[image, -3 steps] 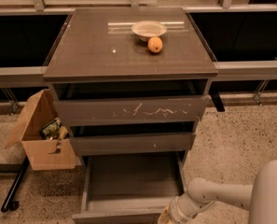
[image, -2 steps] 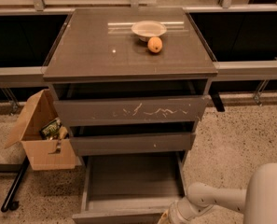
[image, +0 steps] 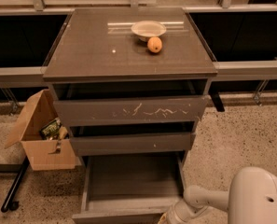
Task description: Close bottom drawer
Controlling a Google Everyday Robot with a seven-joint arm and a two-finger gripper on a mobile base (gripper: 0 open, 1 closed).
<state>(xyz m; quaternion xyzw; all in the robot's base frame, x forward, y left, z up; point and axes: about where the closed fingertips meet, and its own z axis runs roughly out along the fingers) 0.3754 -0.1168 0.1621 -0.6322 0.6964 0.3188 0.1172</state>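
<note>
Camera view looks down on a grey-brown table (image: 91, 50) with three drawers under its top. The bottom drawer (image: 133, 181) is pulled far out toward the camera, so its grey inside is open to see and it holds nothing. Its front panel lies at the lower edge of the view. Above it, the middle drawer (image: 133, 143) and the top drawer (image: 131, 111) with white scratches stand out only a little.

The gripper (image: 166, 217) is at the bottom edge of the view, just beside the right end of the bottom drawer's front, and the white arm (image: 201, 199) comes to it from the right. Most of the gripper is cut off by the edge, so it is not possible to tell if it is open or closed, or if it touches the panel.

The step in hand seems to be the approach to the drawer front; the push itself looks not yet done. The next move probably calls for flat contact on the front panel and a straight push toward the table, along the rails. A push at the right end only could turn the drawer and jam it
</note>
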